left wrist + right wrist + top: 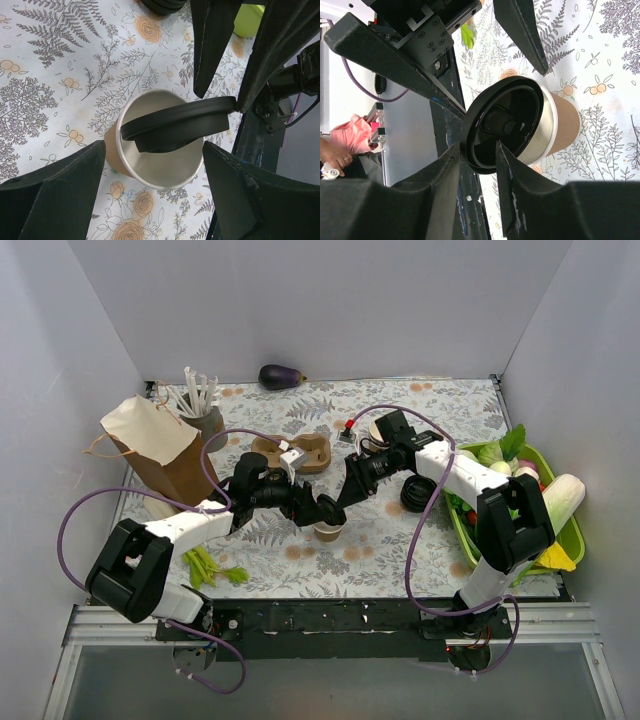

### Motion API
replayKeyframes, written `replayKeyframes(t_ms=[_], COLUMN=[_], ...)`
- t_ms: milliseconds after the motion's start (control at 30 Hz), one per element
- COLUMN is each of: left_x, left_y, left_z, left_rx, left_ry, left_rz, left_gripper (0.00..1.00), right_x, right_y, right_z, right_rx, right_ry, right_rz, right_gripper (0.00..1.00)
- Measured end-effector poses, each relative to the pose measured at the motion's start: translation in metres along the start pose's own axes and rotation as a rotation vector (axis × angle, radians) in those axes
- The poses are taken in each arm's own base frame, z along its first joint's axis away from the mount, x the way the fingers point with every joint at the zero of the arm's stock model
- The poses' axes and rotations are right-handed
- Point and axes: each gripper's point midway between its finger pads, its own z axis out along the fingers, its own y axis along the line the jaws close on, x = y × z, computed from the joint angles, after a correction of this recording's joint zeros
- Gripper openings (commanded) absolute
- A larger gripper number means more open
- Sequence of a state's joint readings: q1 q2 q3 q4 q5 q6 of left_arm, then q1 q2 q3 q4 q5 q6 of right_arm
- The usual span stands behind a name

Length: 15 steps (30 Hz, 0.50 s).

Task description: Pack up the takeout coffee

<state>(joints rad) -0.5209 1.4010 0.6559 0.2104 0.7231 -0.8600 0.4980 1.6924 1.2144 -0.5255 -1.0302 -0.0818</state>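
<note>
The takeout coffee is a tan paper cup [328, 531] [150, 167] [565, 122] standing on the floral cloth near the table's middle. Its black lid [175, 125] [502, 122] lies tilted across the cup's mouth, only partly on the rim. My left gripper [318, 515] [155, 165] straddles the cup, with a finger against each side. My right gripper [345, 502] [477, 147] comes in from the right and has its fingers apart at the raised edge of the lid. In the left wrist view its two fingers [210, 45] hang down over the cup.
A brown paper bag [160, 455] stands at the back left, beside a cup of white straws [205, 410]. A kraft cup carrier [300, 452] lies behind the arms. Black lids [416, 493] and a green basket [570, 540] of vegetables are at the right; an eggplant [281, 375] lies at the back.
</note>
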Motion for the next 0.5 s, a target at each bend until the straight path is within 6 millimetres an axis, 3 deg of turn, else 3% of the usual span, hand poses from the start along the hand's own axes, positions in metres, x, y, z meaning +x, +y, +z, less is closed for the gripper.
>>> replayKeyframes(t_ms=[133, 500], left_x=[0.0000, 0.0001], left_y=[0.0000, -0.0006], left_z=[0.0000, -0.0009], left_rx=[0.000, -0.001], left_ry=[0.000, 0.002], left_rz=[-0.001, -0.002], left_gripper=[0.78, 0.78], right_x=[-0.0042, -0.0096], right_y=[0.0008, -0.0003], right_z=[-0.0008, -0.0068], right_rx=[0.003, -0.006], right_ry=[-0.006, -0.028], right_rz=[-0.011, 0.015], right_gripper=[0.26, 0.19])
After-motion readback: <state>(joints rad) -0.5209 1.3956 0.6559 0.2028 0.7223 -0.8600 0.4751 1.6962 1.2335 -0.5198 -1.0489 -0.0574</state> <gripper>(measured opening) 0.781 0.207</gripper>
